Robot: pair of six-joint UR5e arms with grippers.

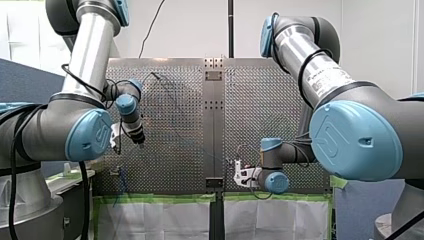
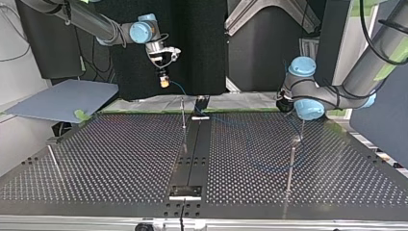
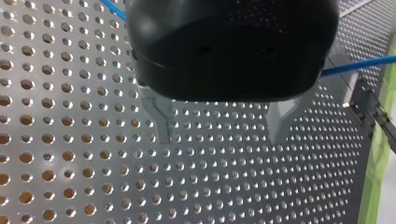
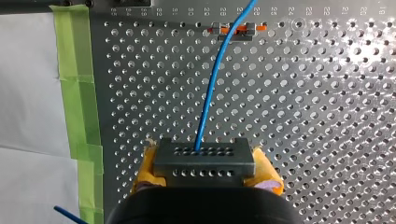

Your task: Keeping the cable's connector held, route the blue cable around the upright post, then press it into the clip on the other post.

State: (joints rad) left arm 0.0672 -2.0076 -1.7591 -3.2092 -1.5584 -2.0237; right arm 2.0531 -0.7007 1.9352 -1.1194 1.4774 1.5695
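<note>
- Blue cable (image 4: pixel 208 102): one end goes into a dark connector (image 4: pixel 204 161). From there it runs ahead over the perforated table (image 2: pixel 96 163) toward a small grey and orange part (image 4: pixel 238 30).
- In the top view, the cable hangs from the raised connector and trails slack across the table, toward the post at that view's right (image 2: pixel 290 166).
- My right gripper (image 2: pixel 164 81) is clamped on the connector, with its yellow pads (image 4: pixel 144 172) on either side.
- My left gripper (image 3: pixel 222 133) hovers over bare table. Its metal fingers (image 3: pixel 161 116) are spread wide with nothing between them, and the cable passes behind its body.
- Two thin posts stand up, the farther one just beside the centre strip. I cannot tell which one carries the clip.
- Step in hand, as I judge it: the connector is secured and the routing has not begun.
- Next move: my left gripper should come down on the slack cable, close on it, and lead it round the post while my right keeps its hold.
</note>
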